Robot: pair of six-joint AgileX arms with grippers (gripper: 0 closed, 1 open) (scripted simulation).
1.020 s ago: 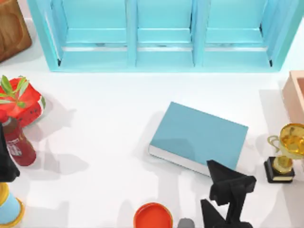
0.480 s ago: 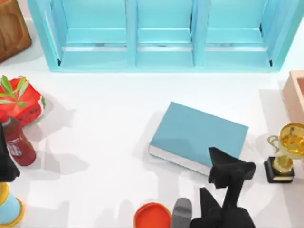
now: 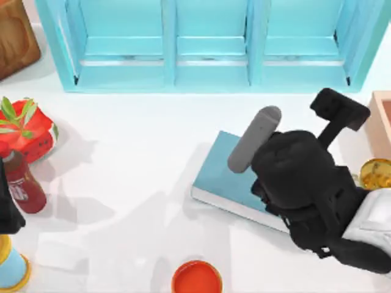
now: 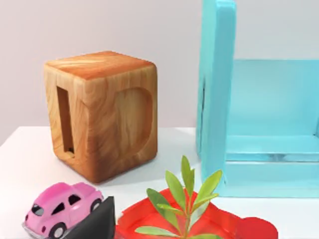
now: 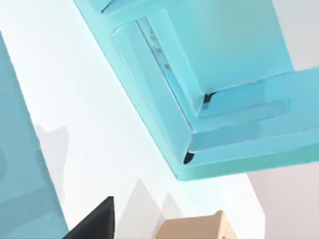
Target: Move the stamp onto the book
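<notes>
The left arm (image 3: pixel 7 210) sits parked at the desk's left edge by the bottle (image 3: pixel 21 183). The right arm (image 3: pixel 305 189) looms over the book (image 3: pixel 220 174) at centre-right. Its gripper's state cannot be told, and no stamp can be made out. The stamp should be confirmed in the grip, then lowered upright, squarely within the cover.

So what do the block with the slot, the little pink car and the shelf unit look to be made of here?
The block with the slot looks like varnished wood: orange-brown grain bands and a soft sheen. The pink car looks like glossy plastic or painted metal, with smooth highlights on its roof. The shelf unit appears painted light blue, flat and grainless; what lies under the paint cannot be told.
</notes>
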